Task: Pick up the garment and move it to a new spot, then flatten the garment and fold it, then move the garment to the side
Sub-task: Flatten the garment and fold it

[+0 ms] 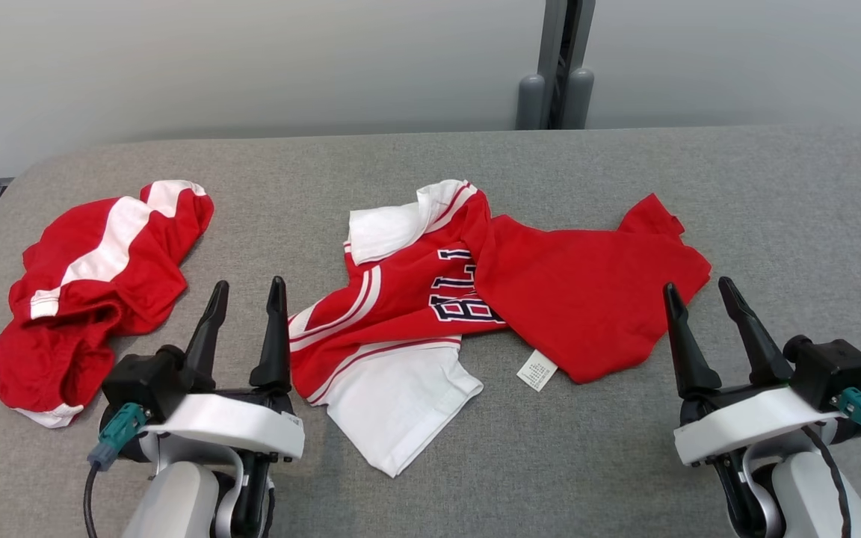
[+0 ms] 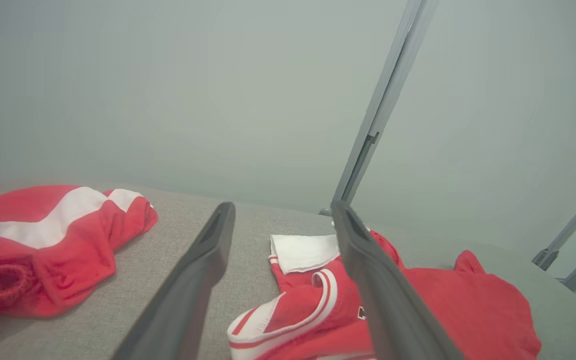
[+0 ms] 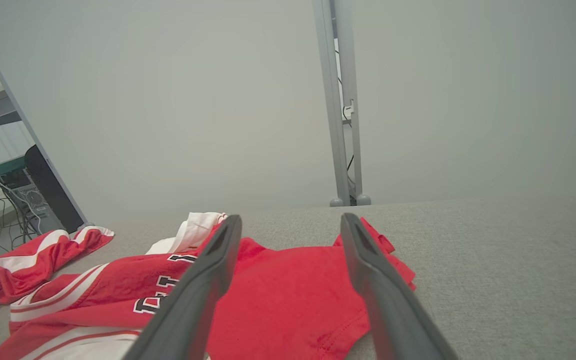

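A red and white jersey with dark lettering, the garment (image 1: 475, 291), lies crumpled in the middle of the grey table; its white sleeve points toward me and a small white label lies beside it. My left gripper (image 1: 247, 288) stands open just left of the garment's lower edge, nothing between its fingers. My right gripper (image 1: 699, 288) is open too, at the garment's right end, holding nothing. The left wrist view shows the garment (image 2: 418, 305) beyond and right of the open fingers. From the right wrist, the garment (image 3: 278, 295) lies under and between the open fingers.
Red shorts with a white stripe (image 1: 94, 276) lie bunched at the table's left, also seen as red shorts (image 2: 43, 240) from the left wrist. A grey post (image 1: 561, 67) stands behind the table's far edge. Bare grey table (image 1: 812, 209) stretches to the right.
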Available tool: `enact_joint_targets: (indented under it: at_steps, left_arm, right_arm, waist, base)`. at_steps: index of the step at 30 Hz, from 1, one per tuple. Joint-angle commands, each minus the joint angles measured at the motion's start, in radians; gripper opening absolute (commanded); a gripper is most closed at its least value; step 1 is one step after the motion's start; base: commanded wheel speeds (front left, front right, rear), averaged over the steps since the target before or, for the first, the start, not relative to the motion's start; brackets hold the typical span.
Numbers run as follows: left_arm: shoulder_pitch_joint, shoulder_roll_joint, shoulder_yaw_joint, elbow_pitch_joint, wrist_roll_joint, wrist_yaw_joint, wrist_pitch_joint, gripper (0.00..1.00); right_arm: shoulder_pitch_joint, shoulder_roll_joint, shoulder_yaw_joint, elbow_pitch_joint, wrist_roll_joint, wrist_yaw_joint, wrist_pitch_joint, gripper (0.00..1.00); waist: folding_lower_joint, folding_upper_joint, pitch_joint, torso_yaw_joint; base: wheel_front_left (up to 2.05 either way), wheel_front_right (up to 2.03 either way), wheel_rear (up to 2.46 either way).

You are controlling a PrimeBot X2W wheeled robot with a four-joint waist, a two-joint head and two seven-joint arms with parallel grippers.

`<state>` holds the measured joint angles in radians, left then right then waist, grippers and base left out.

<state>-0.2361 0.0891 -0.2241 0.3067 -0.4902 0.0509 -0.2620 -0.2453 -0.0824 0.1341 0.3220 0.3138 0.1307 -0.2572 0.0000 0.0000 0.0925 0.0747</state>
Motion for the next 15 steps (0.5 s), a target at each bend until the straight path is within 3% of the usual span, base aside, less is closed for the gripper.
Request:
enact_joint_targets:
  at_steps: [1,9,15]
  left_arm:
    - [0.017,-0.002,0.016,-0.029,0.025,-0.013,-0.003,1.0]
    - [0.087,-0.033,0.038,-0.086,0.08,-0.069,-0.002,1.0]
    - [0.071,-0.037,0.033,-0.088,0.077,-0.079,-0.003,1.0]
  right_arm:
    - [0.012,-0.01,0.002,-0.004,0.007,0.0,-0.007,1.0]
    - [0.035,-0.033,0.037,0.017,-0.015,0.0,-0.009,1.0]
    - [0.039,-0.036,0.096,0.098,-0.02,0.0,-0.008,1.0]
  waist:
    - [0.0,0.0,0.001,0.007]
    - [0.0,0.0,0.007,0.032]
    - [0.0,0.0,0.034,0.069]
  base:
    - [0.0,0.0,0.0]
    - [0.0,0.0,0.0]
    - [0.0,0.0,0.0]
